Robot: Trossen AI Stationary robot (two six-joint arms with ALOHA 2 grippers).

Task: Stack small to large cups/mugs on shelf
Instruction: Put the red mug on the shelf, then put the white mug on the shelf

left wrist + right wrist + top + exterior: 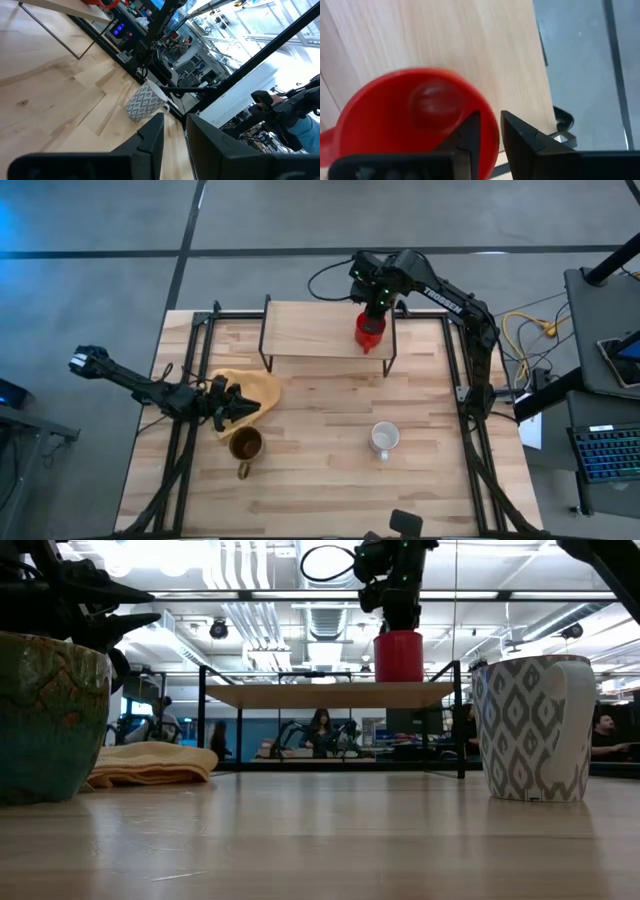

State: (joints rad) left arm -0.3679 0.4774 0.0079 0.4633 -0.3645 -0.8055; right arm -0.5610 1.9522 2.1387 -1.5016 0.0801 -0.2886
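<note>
Brown-olive mug (pixel 245 444) sits well left of the shelf (pixel 310 330) on the tabletop, just beside the waiting left gripper (pixel 236 409), whose fingers stand narrowly apart and empty; the white mug (pixel 382 438) stands in front of the shelf. At the shelf's right end, the right gripper (pixel 490 131) is opening its fingers on either side of the red mug's rim. The placing step looks nearly done; next comes a straight lift clear.

Two slim black jointed robot arms. The right arm (pixel 450 298) carries white "TROSSEN" lettering along its upper link, small green indicator lights near the wrist, and a thin black cable looping behind it. The left arm (pixel 130 380) is matte black with a blocky end joint. Each gripper has two flat, dark, angular fingers (pixel 152 137).
</note>
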